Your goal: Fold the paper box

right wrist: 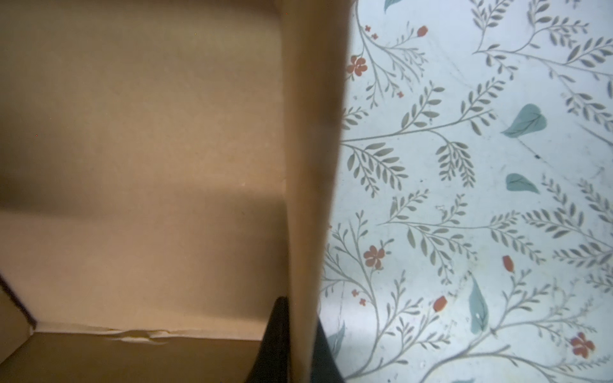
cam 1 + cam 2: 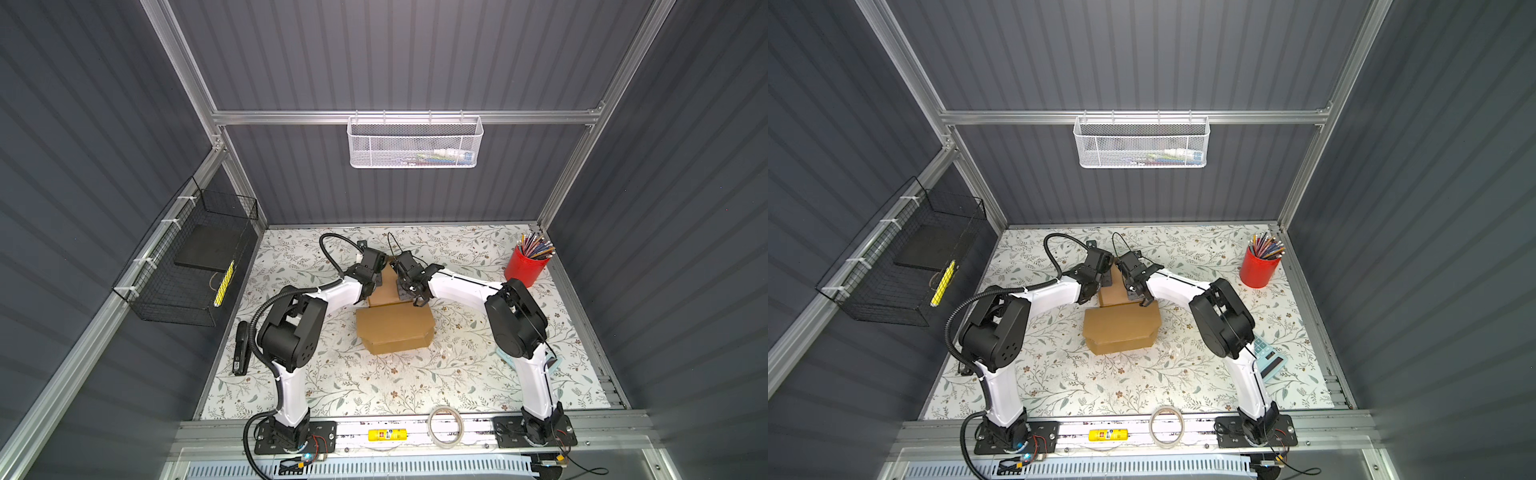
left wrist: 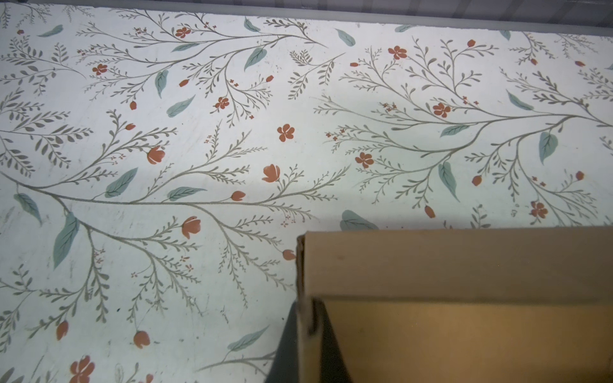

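Now both fingers pinch paper box edges.

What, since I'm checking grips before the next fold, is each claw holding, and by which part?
The paper box: the left claw pinches one upright side wall by its top edge, the right claw the opposite wall.

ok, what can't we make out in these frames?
Paper box far section: both top views, under left gripper and right gripper.
Both grippers' fingertips: wrist views, cut off at frame edge.
White mesh basket contents: too small, behind mesh.
Calculator: a top view, partly behind right arm.
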`<move>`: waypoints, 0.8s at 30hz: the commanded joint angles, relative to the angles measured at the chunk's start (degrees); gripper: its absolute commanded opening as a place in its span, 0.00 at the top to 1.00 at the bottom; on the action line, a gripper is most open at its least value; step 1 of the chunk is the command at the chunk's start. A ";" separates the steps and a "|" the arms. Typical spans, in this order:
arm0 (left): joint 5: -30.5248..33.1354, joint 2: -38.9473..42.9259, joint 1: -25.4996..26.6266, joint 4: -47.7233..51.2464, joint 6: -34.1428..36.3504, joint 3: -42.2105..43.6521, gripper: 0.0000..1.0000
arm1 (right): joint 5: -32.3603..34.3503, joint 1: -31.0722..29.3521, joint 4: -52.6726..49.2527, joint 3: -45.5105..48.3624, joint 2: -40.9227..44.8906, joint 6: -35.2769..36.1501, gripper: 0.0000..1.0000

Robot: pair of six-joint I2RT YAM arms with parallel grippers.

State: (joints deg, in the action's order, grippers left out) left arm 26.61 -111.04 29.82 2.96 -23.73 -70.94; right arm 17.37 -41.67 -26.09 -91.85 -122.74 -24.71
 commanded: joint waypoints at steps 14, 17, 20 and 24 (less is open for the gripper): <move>-3.41 -4.54 -0.31 6.59 0.96 3.06 1.00 | -0.84 1.41 -2.41 -2.45 -0.63 0.73 0.79; -3.43 -4.04 -0.29 6.29 1.13 3.47 1.00 | -0.70 1.59 -1.80 -2.87 -0.49 1.50 0.77; -3.41 -3.62 -0.32 5.92 1.49 3.85 1.00 | -0.95 1.76 -1.05 -3.24 -0.57 2.35 0.76; -3.23 -2.89 -0.30 5.58 1.49 4.30 1.00 | -1.80 2.11 -0.84 -4.32 -1.22 2.72 0.76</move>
State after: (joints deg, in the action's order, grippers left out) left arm 23.73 -112.81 29.56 3.18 -23.77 -69.69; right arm 15.16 -40.14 -27.00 -94.17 -122.74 -22.87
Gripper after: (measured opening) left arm 0.073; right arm 0.243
